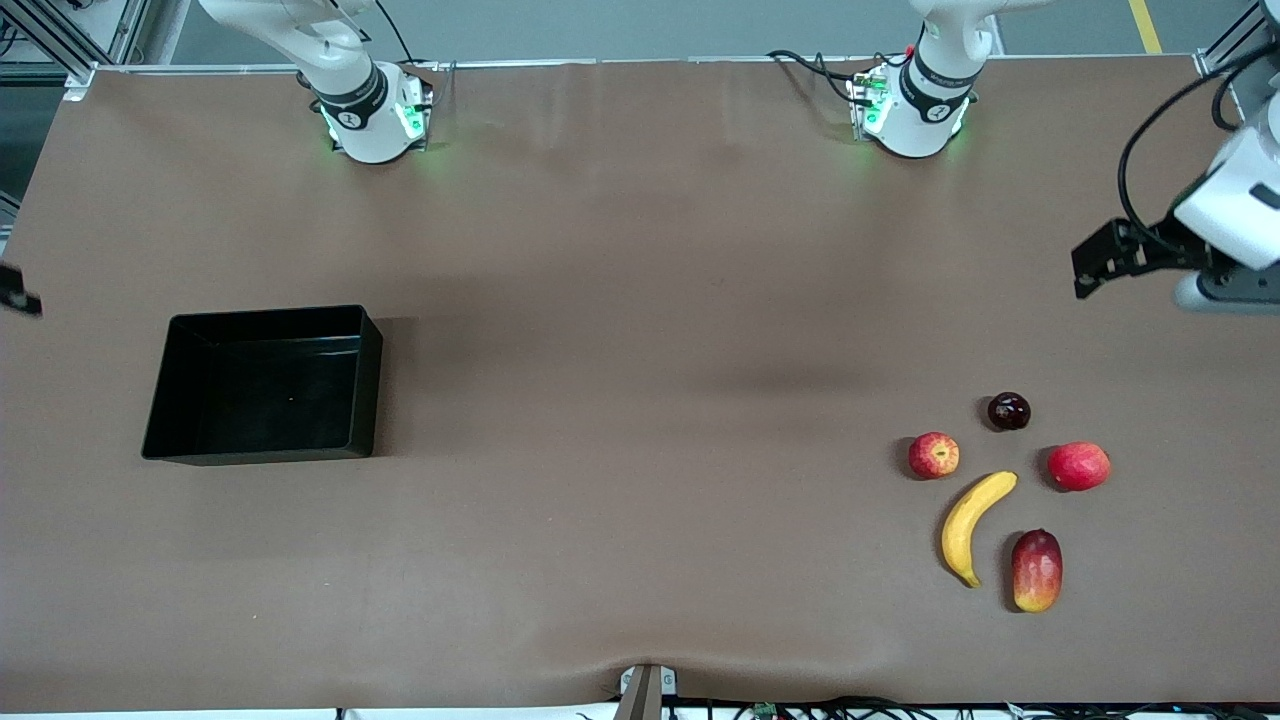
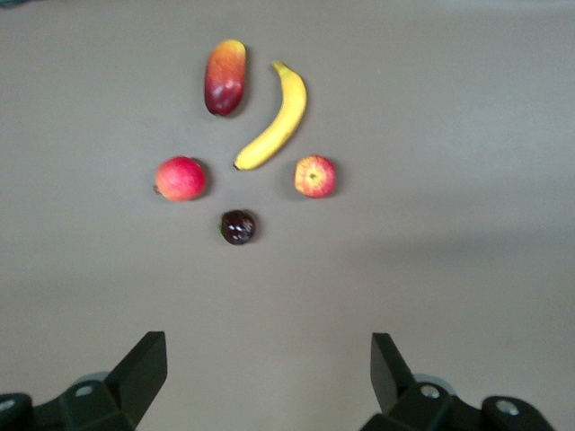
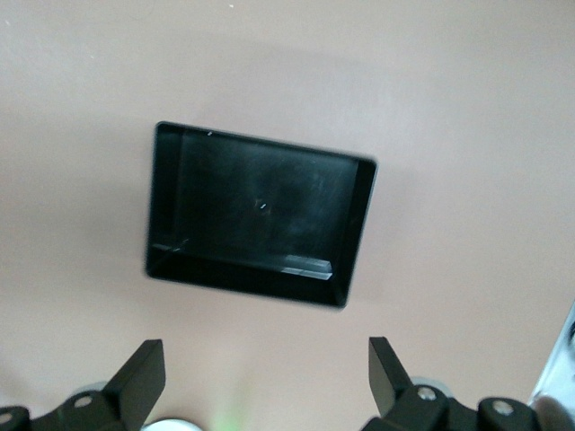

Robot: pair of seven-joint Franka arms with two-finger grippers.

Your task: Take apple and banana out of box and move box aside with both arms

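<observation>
Mango (image 1: 1036, 570): nearest the front camera of all I see, lying on the brown table (image 1: 640, 330) at the left arm's end, just beside the banana and apart from it.
Banana (image 1: 973, 525): curved, flat on the table, its upper tip between the apple and the plain red fruit, touching neither.
Apple (image 1: 933, 455): streaked red and yellow, farther from the camera than the banana and on the side toward the box.
Plain red fruit (image 1: 1078, 466): beside the banana tip, toward the left arm's end.
Dark round fruit (image 1: 1008, 411): farthest of the cluster from the camera.
Box (image 1: 262, 385): black, open-topped, nothing in it, well apart from the fruit at the right arm's end.
Left gripper (image 2: 268, 364): I see it up in the air over the table edge at its own end, fingers spread wide, holding nothing.
Right gripper (image 3: 266, 368): hangs above the table near the box, fingers apart, nothing between them.
Open room: I see broad bare table between box and fruit; the fruits sit close together.
Writing: none I can read.
</observation>
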